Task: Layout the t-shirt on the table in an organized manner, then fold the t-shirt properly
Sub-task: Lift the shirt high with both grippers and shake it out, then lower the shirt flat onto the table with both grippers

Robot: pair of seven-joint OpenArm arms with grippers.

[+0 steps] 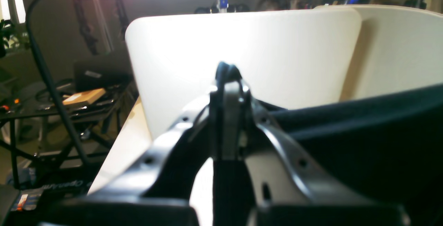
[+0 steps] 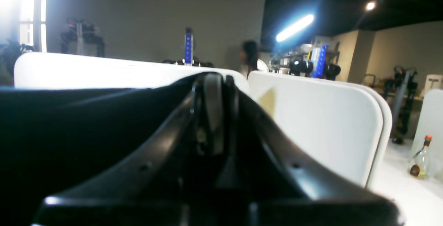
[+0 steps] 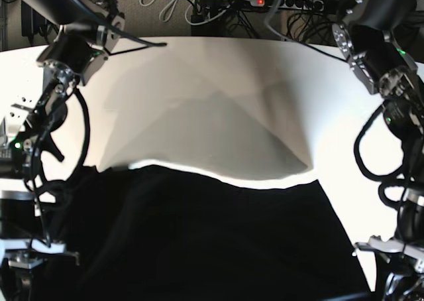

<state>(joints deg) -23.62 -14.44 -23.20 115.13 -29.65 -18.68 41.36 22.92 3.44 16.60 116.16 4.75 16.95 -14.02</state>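
The t-shirt [image 3: 205, 238] is a wide black sheet of cloth covering the near part of the white surface [image 3: 218, 82], from close to the near left corner across toward the near right corner. Its far edge runs as an uneven, gently wavy line across the middle of the surface. No print can be made out on the cloth in any view. The far half of the surface is bare, with grey shadows falling across it.

Left claw [image 1: 228, 77]: in the left wrist view its two fingers are pressed together, clenched with no gap visible, and black cloth [image 1: 363, 129] stretches away from the tips toward that view's right. The cloth appears pinched between the fingers. In the base view this arm stands at the near right corner of the surface; the claw itself is not clearly distinguishable there.

Right claw [image 2: 214, 84]: in the right wrist view its fingers are likewise clenched, with black cloth [image 2: 76, 122] running taut from the tips toward that view's left. The cloth appears pinched here as well. In the base view this arm stands at the near left corner.

Both wrist views are blurred. The right wrist view shows a small glass bottle [image 2: 419, 158] with a red cap standing on another white top in the background.
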